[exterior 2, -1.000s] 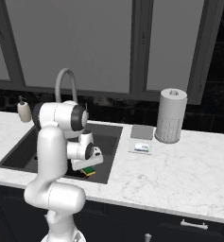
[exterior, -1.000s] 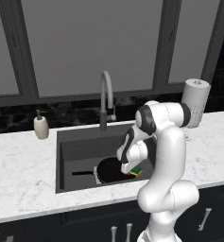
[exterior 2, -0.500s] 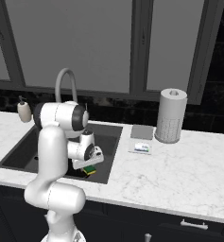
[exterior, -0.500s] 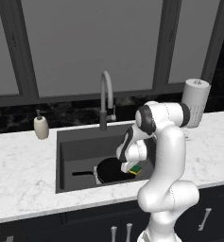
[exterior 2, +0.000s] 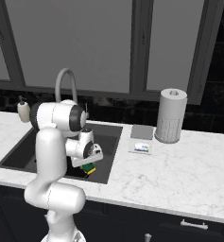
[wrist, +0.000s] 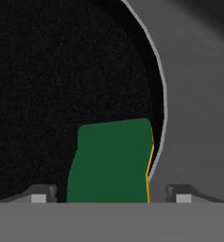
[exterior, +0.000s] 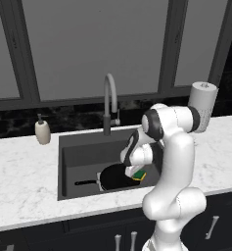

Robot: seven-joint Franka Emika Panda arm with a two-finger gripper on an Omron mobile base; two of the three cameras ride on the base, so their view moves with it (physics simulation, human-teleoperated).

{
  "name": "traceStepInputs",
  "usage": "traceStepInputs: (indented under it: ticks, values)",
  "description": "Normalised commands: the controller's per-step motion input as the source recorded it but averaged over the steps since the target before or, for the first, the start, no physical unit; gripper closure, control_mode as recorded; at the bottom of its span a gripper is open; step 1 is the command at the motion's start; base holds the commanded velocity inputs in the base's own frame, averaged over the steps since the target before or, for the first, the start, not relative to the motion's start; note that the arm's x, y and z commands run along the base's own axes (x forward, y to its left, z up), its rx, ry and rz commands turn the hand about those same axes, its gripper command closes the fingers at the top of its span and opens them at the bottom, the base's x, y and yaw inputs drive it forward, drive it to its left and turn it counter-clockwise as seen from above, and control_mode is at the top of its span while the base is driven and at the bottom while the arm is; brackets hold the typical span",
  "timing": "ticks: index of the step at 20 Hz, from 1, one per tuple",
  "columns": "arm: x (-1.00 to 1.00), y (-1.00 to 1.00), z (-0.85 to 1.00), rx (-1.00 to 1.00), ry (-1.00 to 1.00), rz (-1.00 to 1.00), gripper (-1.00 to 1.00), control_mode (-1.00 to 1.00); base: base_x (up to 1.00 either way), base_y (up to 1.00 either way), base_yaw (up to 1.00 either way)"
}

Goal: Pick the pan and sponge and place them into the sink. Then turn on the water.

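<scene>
Behind the sink [exterior: 68, 162]: arched faucet [exterior: 109, 100], no stream showing; soap bottle [exterior: 42, 131] left on marble counter [exterior: 19, 186]; paper roll [exterior 2: 170, 115] and flat box [exterior 2: 142, 147] right. Inside the basin: pan [exterior: 112, 177], sponge [wrist: 111, 160] green-side-up at its rim. Gripper [wrist: 108, 196] low over the sponge, fingers spread either side, apart from it. Dark windows behind.

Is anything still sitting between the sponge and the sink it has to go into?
Nothing visible does. The sponge is already down inside the sink, green side up, lying on the pan near its rim. The gripper straddles it with its jaws spread clear of its sides.
</scene>
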Motion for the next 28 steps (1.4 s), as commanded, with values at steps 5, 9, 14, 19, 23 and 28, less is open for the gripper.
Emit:
traceStepInputs:
  ticks: [5,9,14,19,23,28]
  values:
    - [-0.02,0.06,0.68,0.00,0.01,-0.06,-1.00,-1.00,0.00,0.00,0.00]
    - [-0.24,0.00,0.99,0.01,0.02,-0.10,-1.00,-1.00,0.00,0.00,0.00]
    - [-0.51,-0.04,1.00,0.04,0.00,-0.16,-1.00,-1.00,0.00,0.00,0.00]
    - [-0.51,-0.16,1.00,0.10,0.00,-0.17,-1.00,-1.00,0.00,0.00,0.00]
    - [-0.41,-0.18,0.71,0.07,0.00,-0.10,-1.00,-1.00,0.00,0.00,0.00]
    - [-0.03,0.00,0.00,0.00,0.00,0.00,-1.00,-1.00,0.00,0.00,0.00]
